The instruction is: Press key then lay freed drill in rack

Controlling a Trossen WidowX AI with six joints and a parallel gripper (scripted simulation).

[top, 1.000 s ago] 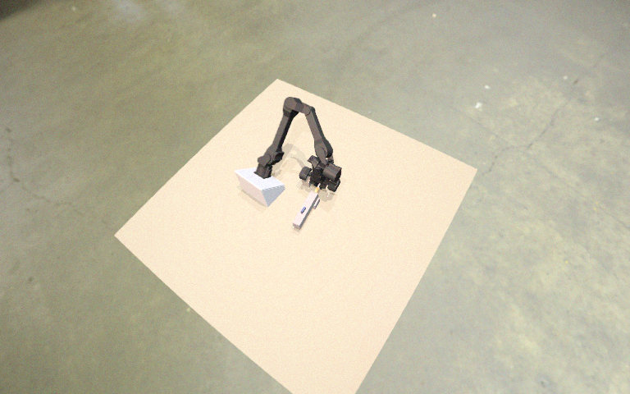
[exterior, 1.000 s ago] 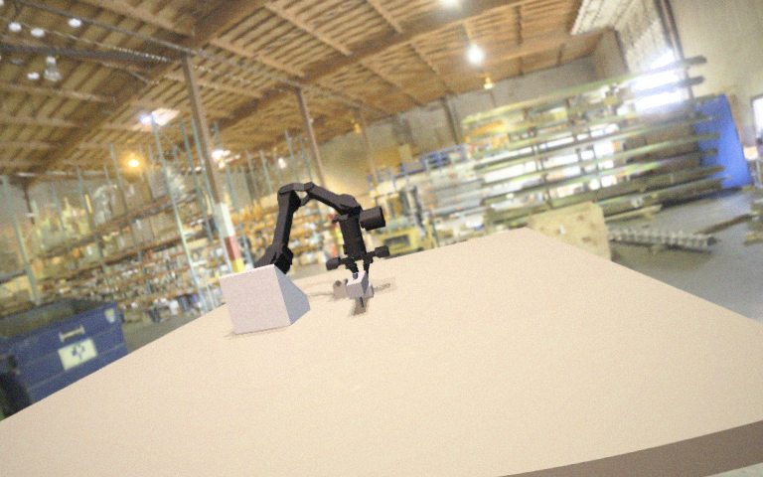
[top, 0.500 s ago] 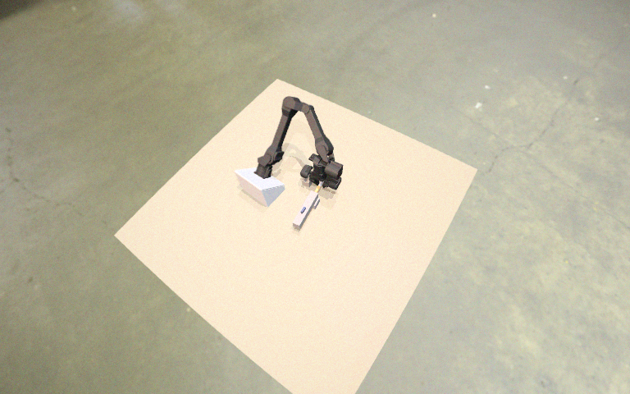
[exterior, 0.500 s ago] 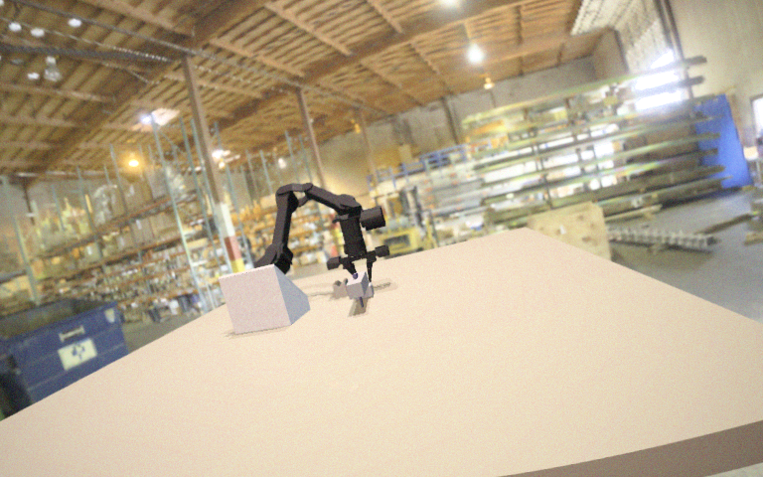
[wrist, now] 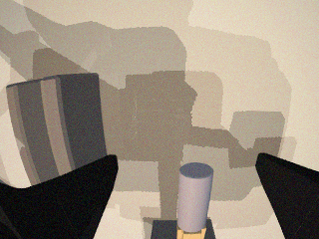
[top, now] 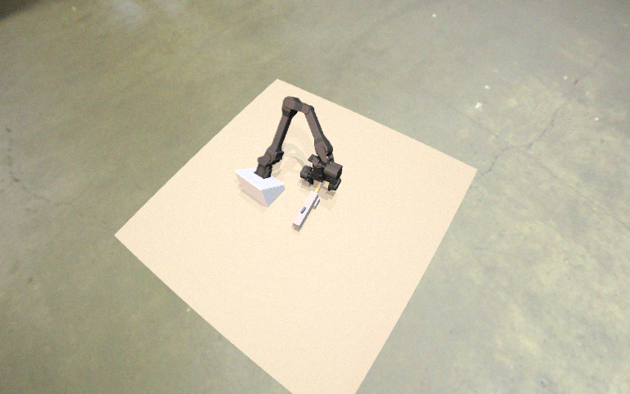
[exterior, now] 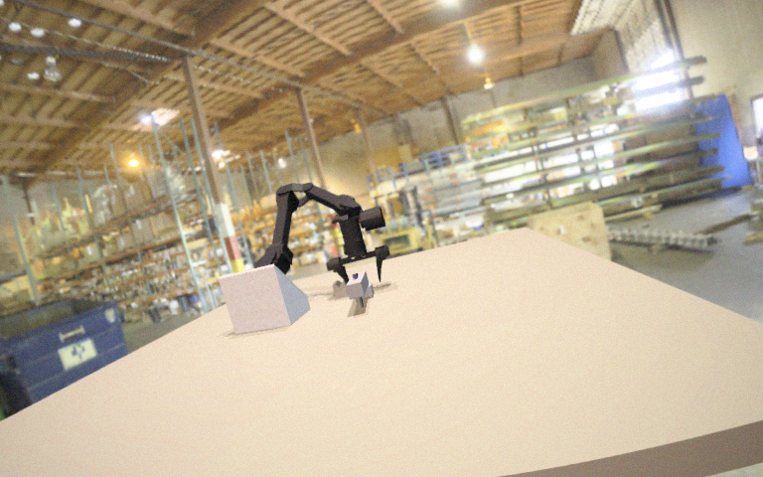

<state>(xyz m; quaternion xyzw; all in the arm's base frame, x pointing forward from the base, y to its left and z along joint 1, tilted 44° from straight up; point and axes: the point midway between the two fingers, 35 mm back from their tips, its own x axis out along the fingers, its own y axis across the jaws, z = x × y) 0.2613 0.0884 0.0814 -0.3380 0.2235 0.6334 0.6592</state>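
Observation:
A long pale block (top: 299, 219) (exterior: 357, 289) holds the drill (top: 317, 189) (wrist: 195, 199), whose yellow part and grey cylindrical end stick out of it. A small dark blue piece, seemingly the key (top: 303, 209) (exterior: 355, 275), stands out of the block's top; whether it is pressed cannot be told. My gripper (top: 321, 185) (exterior: 363, 279) (wrist: 190, 162) is open and empty, its fingers wide apart on either side of the drill's protruding end. A grey piece with parallel walls, seemingly the rack (wrist: 80, 124) (exterior: 339, 288), lies beyond the left finger in the wrist view, partly hidden by it.
A large pale wedge-shaped block (top: 253, 184) (exterior: 252, 298) stands by the arm's base, left of the drill holder in the top and exterior views. The tan table top (top: 288, 287) (exterior: 421, 382) bears everything.

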